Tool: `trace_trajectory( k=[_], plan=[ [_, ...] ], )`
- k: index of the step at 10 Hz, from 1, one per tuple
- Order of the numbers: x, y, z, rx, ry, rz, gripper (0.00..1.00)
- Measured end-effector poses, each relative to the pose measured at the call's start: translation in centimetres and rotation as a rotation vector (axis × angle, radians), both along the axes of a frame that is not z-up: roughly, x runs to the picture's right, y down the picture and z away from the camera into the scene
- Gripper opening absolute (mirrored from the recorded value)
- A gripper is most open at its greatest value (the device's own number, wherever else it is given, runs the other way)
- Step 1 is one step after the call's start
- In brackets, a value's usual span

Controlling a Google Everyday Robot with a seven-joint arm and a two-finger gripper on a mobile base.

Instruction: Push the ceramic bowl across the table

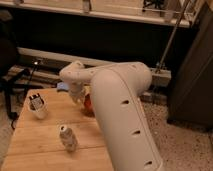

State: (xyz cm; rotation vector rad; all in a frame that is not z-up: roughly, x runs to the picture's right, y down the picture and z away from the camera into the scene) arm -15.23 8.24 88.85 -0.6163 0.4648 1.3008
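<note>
The ceramic bowl is glossy orange-red and sits on the far part of the light wooden table. Only its left part shows; the rest is hidden behind my big white arm. My gripper hangs down from the white wrist, right at the bowl's left side, low over the table. I cannot tell whether it touches the bowl.
A white cup holding dark items stands at the table's left. A small can stands near the middle front. The table's right edge lies behind my arm. A dark wall and a metal rail run behind the table.
</note>
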Motion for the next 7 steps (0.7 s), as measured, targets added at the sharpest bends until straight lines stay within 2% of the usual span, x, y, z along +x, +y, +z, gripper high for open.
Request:
trace_trajectory(
  k=[3, 4, 6, 7],
  plan=[
    [5.7, -0.4, 0.8, -0.017, 0.08, 0.091, 0.0],
    [7.3, -0.7, 0.9, -0.016, 0.09, 0.122, 0.0],
    [7.8, -0.8, 0.9, -0.015, 0.093, 0.133, 0.03],
    [7.4, -0.8, 0.9, -0.016, 0.087, 0.133, 0.14]
  ],
)
